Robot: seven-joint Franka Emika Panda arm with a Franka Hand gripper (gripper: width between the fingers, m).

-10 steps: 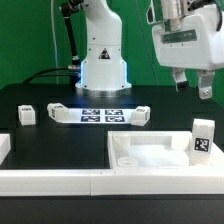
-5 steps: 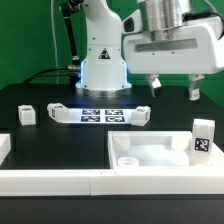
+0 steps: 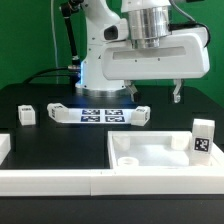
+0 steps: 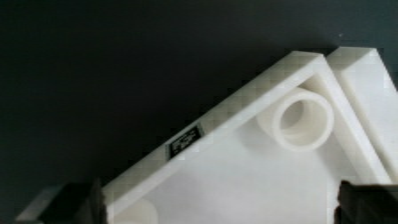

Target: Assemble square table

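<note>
the two-finger gripper hangs above the black table, jaws spread wide and nothing between them. below it, on the nearer side, the large white square plastic tray-like tabletop with a raised rim lies flat, hollow side up. the wrist view shows one corner of it under the dark fingertips, with a round socket moulded just inside that corner. a small white tagged block leg stands upright at the tabletop's near right corner, lower than the gripper and toward the exterior view's right.

the tabletop looks stiff, light and smooth, so it would likely skate on the table if pushed and could twist in a pinch far from its middle. the rim wall is probably the only part thin enough for the jaws to straddle, so taking it near a corner should work best.
</note>
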